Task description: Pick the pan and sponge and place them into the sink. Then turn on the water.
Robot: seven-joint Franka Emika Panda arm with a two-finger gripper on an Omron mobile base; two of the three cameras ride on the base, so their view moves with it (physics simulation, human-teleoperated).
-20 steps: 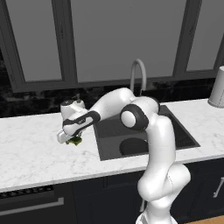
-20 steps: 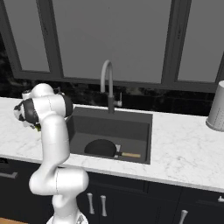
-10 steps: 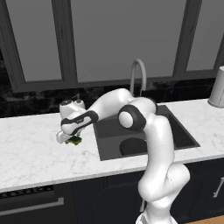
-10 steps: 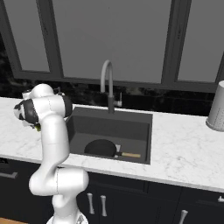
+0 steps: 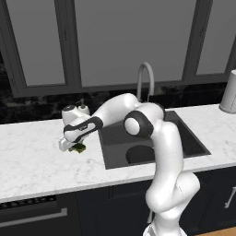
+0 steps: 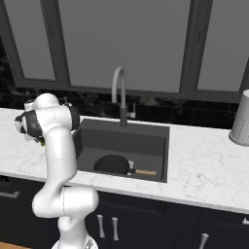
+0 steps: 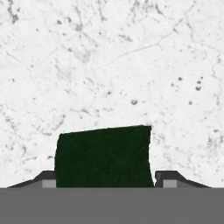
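The hand (image 5: 71,146) stays low over the sponge (image 7: 104,155) on the white marble bench (image 5: 32,161), left of the sink (image 6: 155,146), and its jaws have begun drawing in from their widest, so the pick-up of the second item is under way. In the hand view the finger tips (image 7: 168,177) flank the sponge's dark green top with slight gaps, partly open, not yet gripping. The pan (image 6: 112,164) already lies in the sink
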